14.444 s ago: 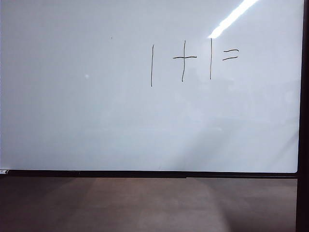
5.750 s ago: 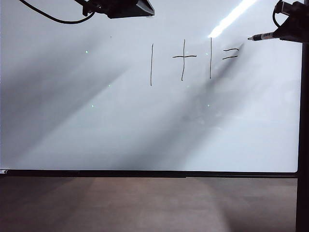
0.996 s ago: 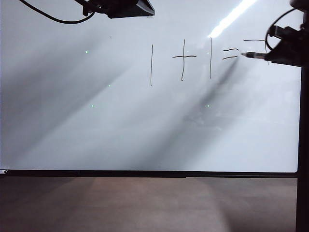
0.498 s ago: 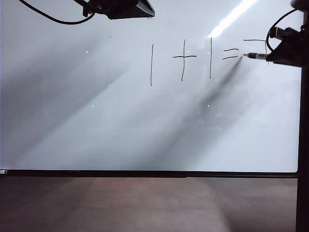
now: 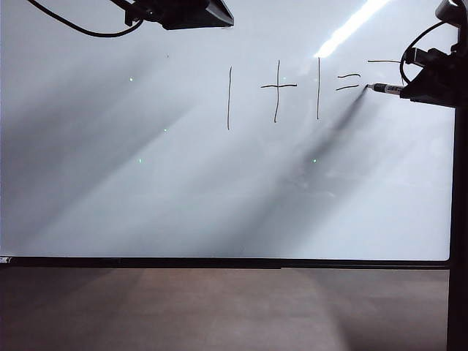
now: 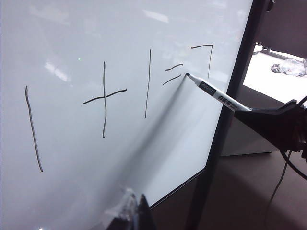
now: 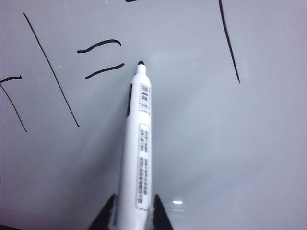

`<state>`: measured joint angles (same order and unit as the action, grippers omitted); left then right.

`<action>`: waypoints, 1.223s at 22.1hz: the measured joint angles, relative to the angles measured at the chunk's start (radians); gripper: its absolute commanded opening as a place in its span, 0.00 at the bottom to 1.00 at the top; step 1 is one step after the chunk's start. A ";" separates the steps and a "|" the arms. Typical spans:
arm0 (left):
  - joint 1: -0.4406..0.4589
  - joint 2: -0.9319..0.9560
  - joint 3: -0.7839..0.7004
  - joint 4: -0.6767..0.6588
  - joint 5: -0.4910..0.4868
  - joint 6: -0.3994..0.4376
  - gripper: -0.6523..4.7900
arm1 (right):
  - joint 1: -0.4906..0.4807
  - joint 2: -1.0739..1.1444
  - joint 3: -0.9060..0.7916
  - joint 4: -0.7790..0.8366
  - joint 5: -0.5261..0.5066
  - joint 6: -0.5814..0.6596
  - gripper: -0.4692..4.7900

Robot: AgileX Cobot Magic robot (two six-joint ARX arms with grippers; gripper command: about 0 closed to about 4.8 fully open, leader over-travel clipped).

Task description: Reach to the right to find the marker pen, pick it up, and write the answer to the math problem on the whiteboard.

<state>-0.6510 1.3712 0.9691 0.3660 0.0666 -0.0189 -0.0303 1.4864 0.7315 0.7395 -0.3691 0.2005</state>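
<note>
The whiteboard (image 5: 219, 190) fills the exterior view. On it the math problem (image 5: 292, 88) reads one plus one equals, also seen in the left wrist view (image 6: 105, 96). Right of the equals sign stand two strokes of the answer (image 6: 205, 48): a top bar and a line down from its right end. My right gripper (image 5: 408, 89) is shut on the marker pen (image 5: 385, 88), white-barrelled in its own view (image 7: 139, 143). The pen's dark tip rests on the board beside the lower equals stroke. My left gripper (image 5: 219, 14) hangs shut at the board's top left, holding nothing.
The board's black frame (image 5: 459, 219) runs down the right edge and along the bottom, with a brown surface (image 5: 219, 307) below. A black cable (image 5: 66, 22) trails from the left arm. Past the board's right edge, the left wrist view shows a bright table (image 6: 273, 79).
Since several seconds ago the answer's top bar and down stroke have appeared. Over the last second the pen tip sank slightly beside the equals sign. The left arm stayed still.
</note>
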 measured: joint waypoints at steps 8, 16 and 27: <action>0.000 0.000 0.000 -0.001 0.000 0.000 0.11 | -0.043 0.000 0.000 0.000 -0.003 -0.004 0.08; 0.000 0.000 0.000 -0.001 0.000 0.000 0.11 | -0.119 0.000 0.000 0.002 -0.029 0.000 0.08; 0.000 0.000 0.000 -0.003 0.000 0.000 0.11 | -0.118 0.000 0.000 0.002 -0.024 0.005 0.08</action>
<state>-0.6514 1.3716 0.9691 0.3626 0.0666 -0.0189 -0.1486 1.4860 0.7311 0.7418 -0.3931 0.2054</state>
